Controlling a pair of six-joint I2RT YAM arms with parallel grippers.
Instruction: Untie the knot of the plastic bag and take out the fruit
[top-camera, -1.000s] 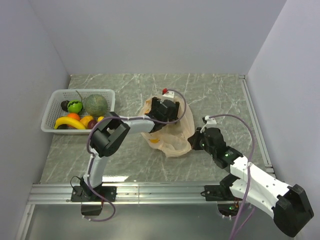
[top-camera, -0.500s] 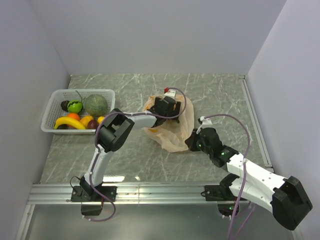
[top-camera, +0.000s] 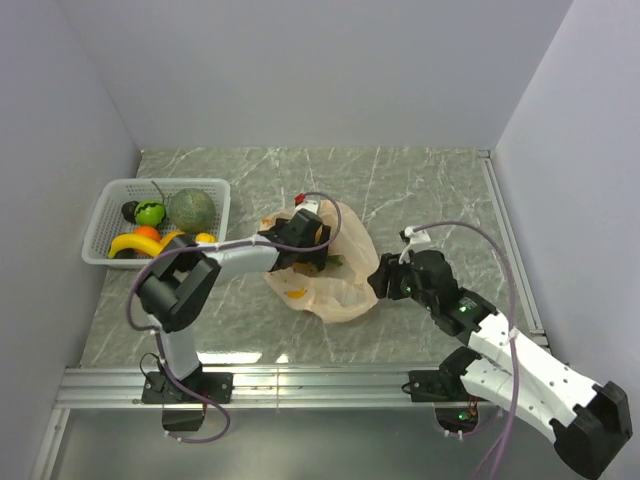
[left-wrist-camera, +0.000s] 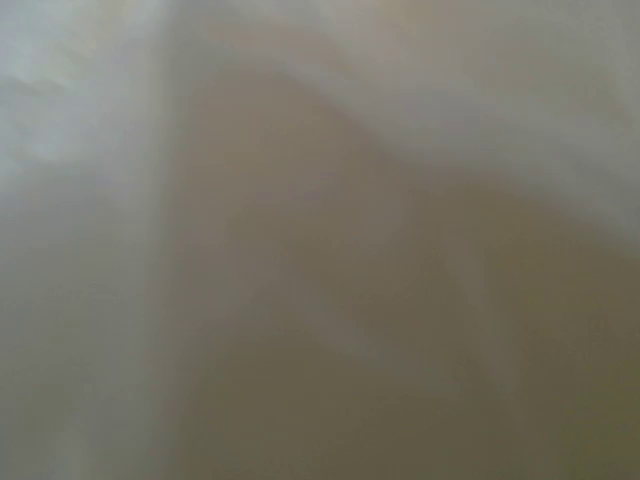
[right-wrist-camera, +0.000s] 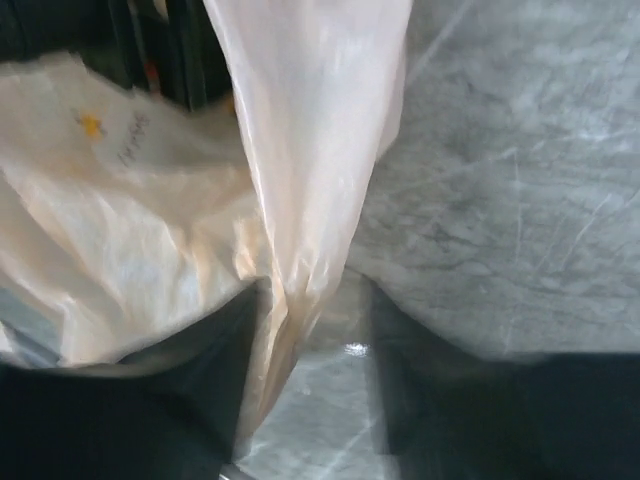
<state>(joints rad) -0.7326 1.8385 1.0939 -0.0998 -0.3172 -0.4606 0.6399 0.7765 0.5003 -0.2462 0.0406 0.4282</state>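
Note:
The pale-orange plastic bag (top-camera: 335, 290) lies crumpled mid-table, and its mouth stands spread apart. My left gripper (top-camera: 300, 240) is pushed into that mouth with its jaws wide; its wrist view shows only blurred film (left-wrist-camera: 320, 240) over the lens. A small yellow-orange print (top-camera: 296, 293) shows on the bag's near-left side. My right gripper (top-camera: 380, 283) sits at the bag's right edge, open. A fold of the plastic bag (right-wrist-camera: 300, 200) hangs between its fingers (right-wrist-camera: 210, 360), against the left one. The knot is out of view.
At the back left stands a white basket (top-camera: 165, 183) holding a grey-green melon (top-camera: 192, 208), a green round fruit (top-camera: 150, 212), a banana (top-camera: 140, 245) and other small fruits. White walls enclose the marble table (top-camera: 440, 190) on three sides.
My right gripper has opened and released the film it was pinching. My left gripper has moved left and nearer, deeper into the bag, and the bag shifted left with it.

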